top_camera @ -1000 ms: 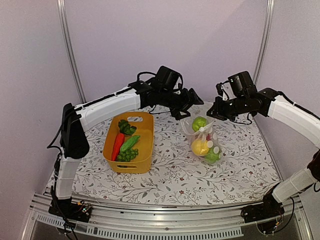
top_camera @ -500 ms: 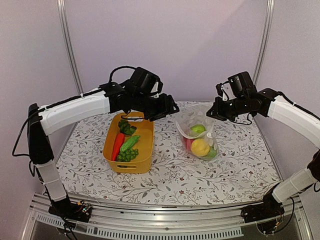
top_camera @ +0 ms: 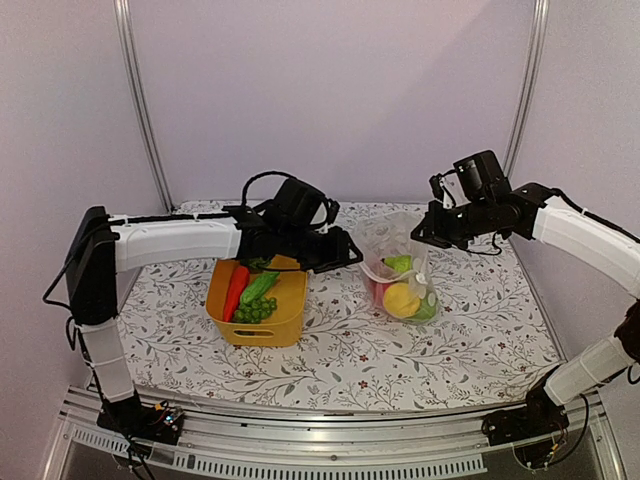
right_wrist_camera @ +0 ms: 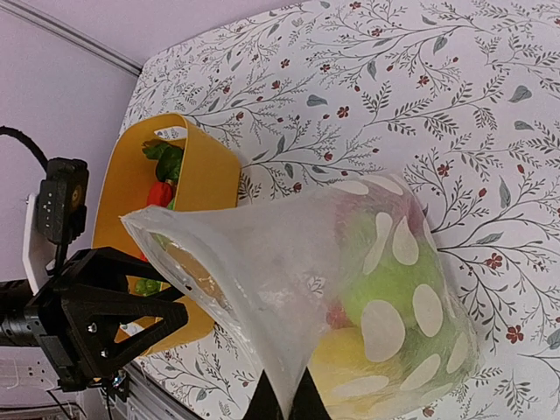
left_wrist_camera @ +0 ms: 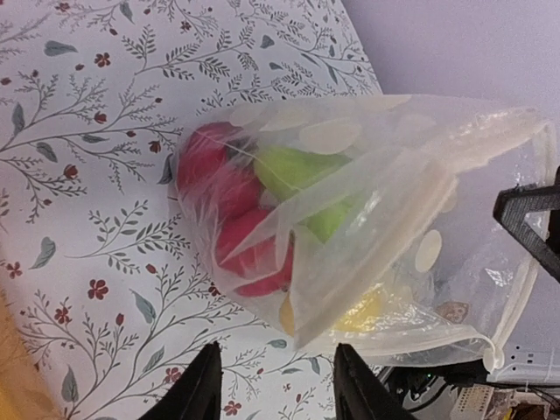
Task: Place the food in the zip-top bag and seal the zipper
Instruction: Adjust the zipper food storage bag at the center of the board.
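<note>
Starting at the left: the yellow tub (top_camera: 291,322) sits on the flowery counter (top_camera: 350,345) with some food in it, namely an orange-red carrot (top_camera: 235,290), a green cucumber (top_camera: 259,286), a bumpy green cluster (top_camera: 254,311) and a bit of leafy lettuce (top_camera: 254,264) at the far end.

The left fingers (left_wrist_camera: 203,389) hang over the cloth just right of the tub. They're spread partway with nothing between them, just the cloth showing through the gap. They point at the zip-top bag (top_camera: 395,275), which sits just ahead of them but not touching.

The bag itself is clear, floppy plastic with white dots. It sits right of the tub with its bottom on the counter and its top pulled up, so it's half standing. Inside you can see red pieces (left_wrist_camera: 219,175), a green piece (top_camera: 398,264) and a yellow lemon thing (top_camera: 402,298). The mouth gapes toward the tub, and the zipper (left_wrist_camera: 528,293) along its edge isn't sealed.

On the far right, the right fingers (right_wrist_camera: 262,404) are pressed together on the bag's upper edge, holding it up. The food bulges in the bag just below them.
</note>
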Motion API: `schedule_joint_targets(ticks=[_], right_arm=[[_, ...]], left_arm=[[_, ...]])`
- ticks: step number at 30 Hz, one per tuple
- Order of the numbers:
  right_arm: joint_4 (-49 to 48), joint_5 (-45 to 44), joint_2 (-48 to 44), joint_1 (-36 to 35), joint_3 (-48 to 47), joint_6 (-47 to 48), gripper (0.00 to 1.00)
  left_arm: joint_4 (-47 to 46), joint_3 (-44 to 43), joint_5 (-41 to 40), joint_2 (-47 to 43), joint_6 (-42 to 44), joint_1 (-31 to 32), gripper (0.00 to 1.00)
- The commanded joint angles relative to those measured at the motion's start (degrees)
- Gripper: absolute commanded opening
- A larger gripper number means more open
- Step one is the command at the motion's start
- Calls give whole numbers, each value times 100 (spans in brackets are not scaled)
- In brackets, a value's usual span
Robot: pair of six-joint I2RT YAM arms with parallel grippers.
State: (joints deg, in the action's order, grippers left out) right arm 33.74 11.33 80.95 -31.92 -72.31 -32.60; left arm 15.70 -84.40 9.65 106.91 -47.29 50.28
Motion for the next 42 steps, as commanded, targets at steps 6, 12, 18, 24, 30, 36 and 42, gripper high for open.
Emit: schedule_joint_targets(ticks=[6, 12, 18, 24, 30, 36, 42], right_arm=[[-113, 69, -132, -34, 93, -70, 0], [-86, -35, -158, -34, 74, -77, 0], [501, -677, -97, -33, -339, 241, 0], [599, -913, -195, 64, -446, 368, 0], [617, -909, -195, 81, -650, 419, 0], [403, -617, -128, 81, -320, 492, 0], [96, -207, -165, 71, 333, 270, 0]], left_arm=[[-481, -584, 369, 700, -157, -57, 38], [-212, -1025, 512, 929, -199, -80, 7], [-19, -2138, 380, 576, 524, 90, 0], [156, -1993, 178, 497, 445, 18, 0], [274, -2111, 466, 711, 349, -133, 0], [380, -1818, 600, 661, 571, -170, 0], [762, -1619, 1115, 859, 545, -181, 31]])
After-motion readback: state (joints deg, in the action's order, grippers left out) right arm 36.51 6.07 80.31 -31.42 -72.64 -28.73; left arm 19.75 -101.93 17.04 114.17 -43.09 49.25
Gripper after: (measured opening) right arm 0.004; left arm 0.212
